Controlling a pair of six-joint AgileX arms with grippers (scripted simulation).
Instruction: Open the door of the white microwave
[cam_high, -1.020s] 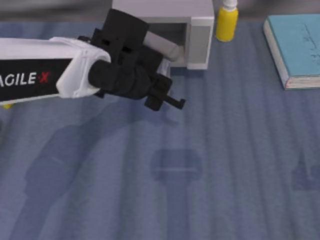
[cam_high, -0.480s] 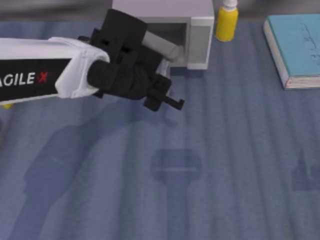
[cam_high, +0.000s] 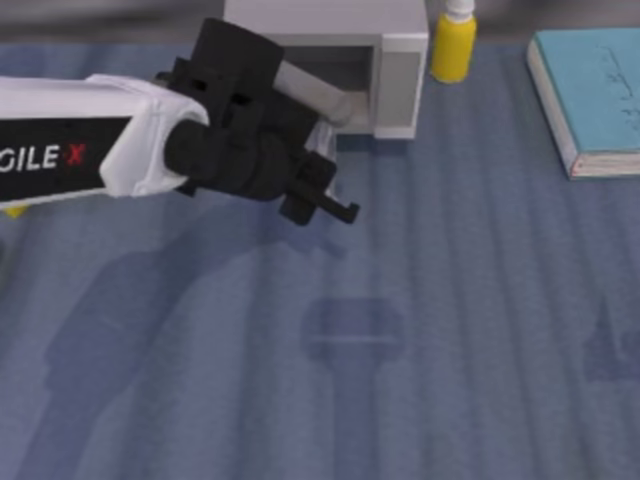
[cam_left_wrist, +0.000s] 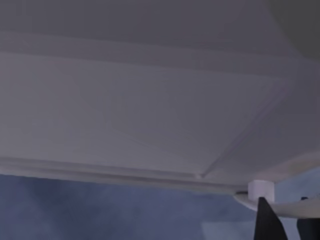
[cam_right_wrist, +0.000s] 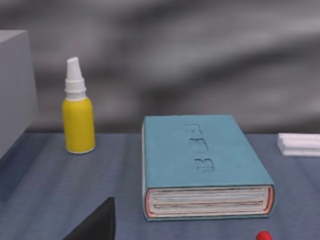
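The white microwave (cam_high: 330, 18) stands at the table's back middle, its grey control strip (cam_high: 400, 85) on the right. Its door (cam_high: 325, 92) stands ajar, swung out from the cavity toward the front. My left gripper (cam_high: 335, 195) is just in front of the door's free edge. In the left wrist view the door's (cam_left_wrist: 125, 115) pale panel fills most of the picture, and the left gripper (cam_left_wrist: 282, 215) is shut on the white handle (cam_left_wrist: 260, 189) at its edge. A black part of my right gripper (cam_right_wrist: 97, 225) shows in the right wrist view; that arm is parked outside the top view.
A yellow bottle (cam_high: 452, 45) stands right of the microwave. A light-blue book (cam_high: 590, 95) lies at the back right, with a white stack (cam_right_wrist: 299, 144) beyond it. A small red thing (cam_right_wrist: 263, 235) is near the right gripper.
My left arm has drawn back to the left with the handle held. The door has swung a little farther out from the microwave.
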